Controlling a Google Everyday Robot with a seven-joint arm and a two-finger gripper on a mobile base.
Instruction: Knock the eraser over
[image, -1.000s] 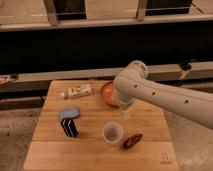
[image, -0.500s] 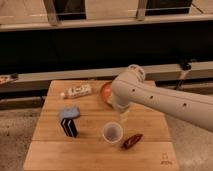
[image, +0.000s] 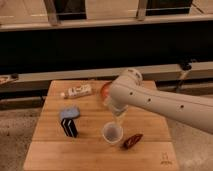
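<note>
The eraser (image: 69, 120) stands upright on the left part of the wooden table (image: 55, 155). It is a small black block with pale stripes on its side. My white arm reaches in from the right, its elbow above the table's middle. My gripper (image: 119, 118) hangs down from the arm, just above the white cup (image: 112, 134). It is to the right of the eraser and apart from it.
A white labelled tube (image: 77, 91) lies at the back left of the table. An orange round object (image: 104, 90) sits behind the arm, partly hidden. A dark red-brown pepper-like object (image: 133, 141) lies right of the cup. A dark counter runs behind the table.
My arm has swung leftward, and the gripper has moved left and forward to above the cup, closer to the eraser. The eraser and other objects have not moved.
</note>
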